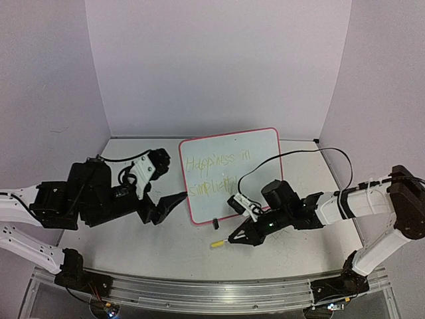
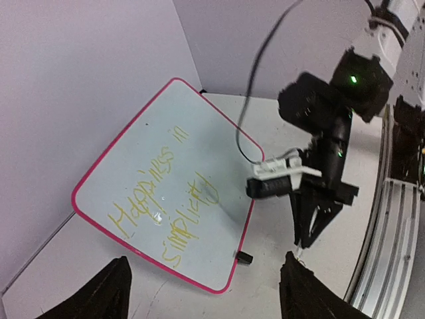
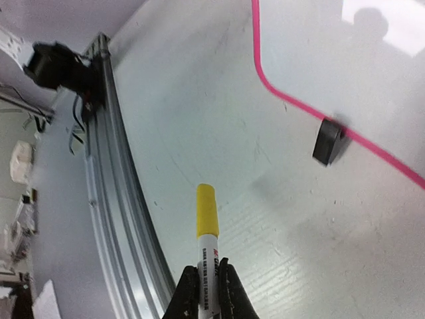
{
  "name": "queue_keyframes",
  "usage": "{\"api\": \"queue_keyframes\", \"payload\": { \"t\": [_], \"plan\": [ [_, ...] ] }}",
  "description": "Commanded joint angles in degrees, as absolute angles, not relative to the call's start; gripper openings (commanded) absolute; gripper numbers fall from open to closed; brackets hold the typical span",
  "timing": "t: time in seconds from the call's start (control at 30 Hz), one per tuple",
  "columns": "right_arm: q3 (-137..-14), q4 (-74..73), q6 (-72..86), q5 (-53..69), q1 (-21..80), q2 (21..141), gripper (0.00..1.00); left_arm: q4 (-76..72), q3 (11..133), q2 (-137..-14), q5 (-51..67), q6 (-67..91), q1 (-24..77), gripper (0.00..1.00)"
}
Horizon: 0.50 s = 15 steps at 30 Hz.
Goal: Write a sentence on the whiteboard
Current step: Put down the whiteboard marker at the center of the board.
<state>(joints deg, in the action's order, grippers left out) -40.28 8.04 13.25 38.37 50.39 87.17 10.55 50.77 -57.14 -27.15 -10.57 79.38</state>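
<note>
The whiteboard (image 1: 260,178), red-pink rimmed, stands on the table at the middle back. The yellow-green sentence (image 1: 214,174) on it reads roughly "Happiness in simplicity" in two lines; it also shows in the left wrist view (image 2: 163,206). My right gripper (image 1: 240,238) is shut on a white marker with a yellow cap (image 1: 218,244), low over the table just in front of the board's lower edge. In the right wrist view the capped marker (image 3: 206,219) sticks out beyond the fingers, near a black clip foot (image 3: 327,141). My left gripper (image 1: 169,206) is open and empty, left of the board.
An aluminium rail (image 1: 212,296) runs along the near table edge and also shows in the right wrist view (image 3: 113,199). A black cable (image 1: 292,156) loops over the board's right side. Lilac walls close in the back and both sides.
</note>
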Motion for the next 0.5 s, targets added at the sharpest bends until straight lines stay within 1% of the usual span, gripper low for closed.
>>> {"api": "queue_keyframes", "payload": {
  "t": [0.0,0.1,0.27,0.4,0.47],
  "plan": [
    [-40.54,7.89,3.10,30.66,54.66,86.85,0.00,5.84,48.51,-53.20,-31.42,3.00,77.46,0.82],
    [-40.20,10.03,2.91,23.94,55.56,89.22,0.00,4.87,47.96,-52.06,-32.95,8.38,75.06,0.83],
    [-38.25,13.88,2.14,19.51,55.90,90.70,0.08,4.74,47.89,-51.41,-32.47,13.43,71.72,0.83],
    [-37.57,14.37,2.95,18.29,55.90,92.04,0.24,4.83,48.08,-51.46,-34.85,14.36,71.15,0.83],
    [-36.69,14.93,3.72,17.74,55.91,91.46,0.35,4.75,48.69,-51.49,-36.07,13.78,71.13,0.82]
  ]
}}
